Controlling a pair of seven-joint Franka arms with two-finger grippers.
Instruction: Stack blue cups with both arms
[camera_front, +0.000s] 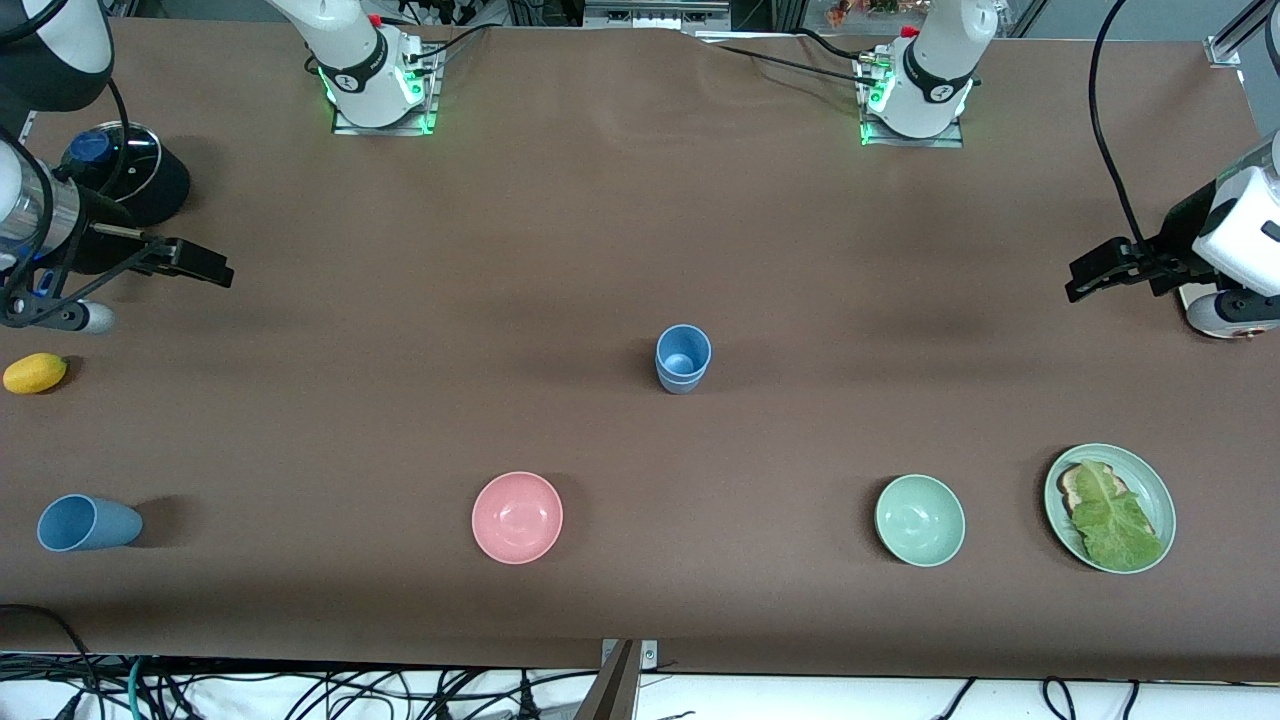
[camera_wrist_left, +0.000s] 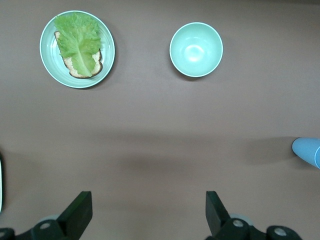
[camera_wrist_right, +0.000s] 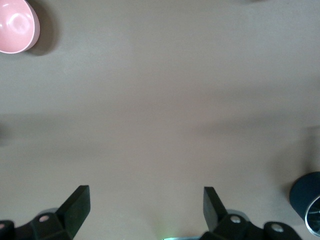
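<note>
One blue cup (camera_front: 683, 358) stands upright, mouth up, in the middle of the table; its top is sky-blue and its base looks duller grey-blue. Its edge shows in the left wrist view (camera_wrist_left: 307, 151). Another blue cup (camera_front: 88, 523) lies on its side at the right arm's end of the table, near the front camera. My right gripper (camera_front: 205, 265) hangs open and empty over bare table at that end, also seen in its wrist view (camera_wrist_right: 145, 196). My left gripper (camera_front: 1085, 280) hangs open and empty over bare table at the left arm's end, also seen in its wrist view (camera_wrist_left: 147, 200). Both arms wait.
A pink bowl (camera_front: 517, 517), a pale green bowl (camera_front: 920, 520) and a green plate (camera_front: 1160, 495) with bread and lettuce sit in a row near the front camera. A yellow fruit (camera_front: 35, 372) and a black lidded pot (camera_front: 125, 170) are at the right arm's end.
</note>
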